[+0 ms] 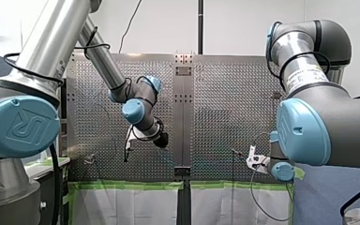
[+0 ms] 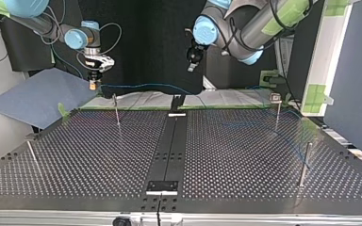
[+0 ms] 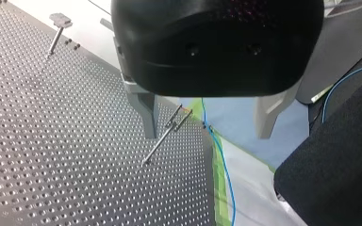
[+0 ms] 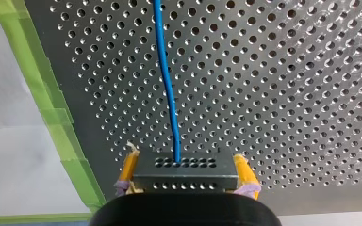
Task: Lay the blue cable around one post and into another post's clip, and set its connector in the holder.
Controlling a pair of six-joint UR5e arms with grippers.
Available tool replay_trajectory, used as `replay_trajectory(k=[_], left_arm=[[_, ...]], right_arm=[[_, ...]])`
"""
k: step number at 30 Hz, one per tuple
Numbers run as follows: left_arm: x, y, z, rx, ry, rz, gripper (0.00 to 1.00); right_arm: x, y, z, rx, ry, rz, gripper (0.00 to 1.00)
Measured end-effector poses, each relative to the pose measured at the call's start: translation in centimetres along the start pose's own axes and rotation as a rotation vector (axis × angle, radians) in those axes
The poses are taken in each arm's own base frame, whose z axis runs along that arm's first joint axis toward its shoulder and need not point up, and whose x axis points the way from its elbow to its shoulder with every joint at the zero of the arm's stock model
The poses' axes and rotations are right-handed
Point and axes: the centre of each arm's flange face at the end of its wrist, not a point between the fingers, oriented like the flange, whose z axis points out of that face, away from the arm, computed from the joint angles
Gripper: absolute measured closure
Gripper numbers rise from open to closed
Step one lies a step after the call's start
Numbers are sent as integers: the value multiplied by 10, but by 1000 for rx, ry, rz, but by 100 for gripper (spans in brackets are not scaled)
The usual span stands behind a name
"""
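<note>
My right gripper point(image 4: 186, 165) is shut on the grey connector block point(image 4: 186, 175), with yellow pads point(image 4: 129, 165) on both its sides. The blue cable point(image 4: 167, 84) runs out of the block over the perforated plate. In the top view this gripper point(image 2: 93, 84) hangs over the table's far edge at the left, and the cable point(image 2: 146, 85) trails from it towards the right. My left gripper point(image 3: 207, 125) is open and holds nothing. A thin post with a clip point(image 3: 167, 134) stands just ahead of it, and the cable point(image 3: 221, 160) lies beside that post.
Thin posts stand on the plate point(image 2: 116, 110), point(image 2: 277, 113), point(image 2: 305, 165), point(image 2: 32, 155). A black bracket point(image 2: 176, 102) sits at the far end of the centre strip. Green tape point(image 4: 52, 108) lines the table edge. A blue-grey sheet point(image 2: 37, 96) lies at the top view's left.
</note>
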Motion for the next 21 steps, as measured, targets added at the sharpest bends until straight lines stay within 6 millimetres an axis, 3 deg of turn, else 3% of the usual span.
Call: replay_trajectory(k=[10, 21], left_arm=[[18, 9, 29, -7, -14, 34, 0], [17, -2, 71, 29, -84, 37, 0]], right_arm=[[0, -1, 0, 3, 2, -2, 100], [0, -2, 1, 4, 3, -3, 100]])
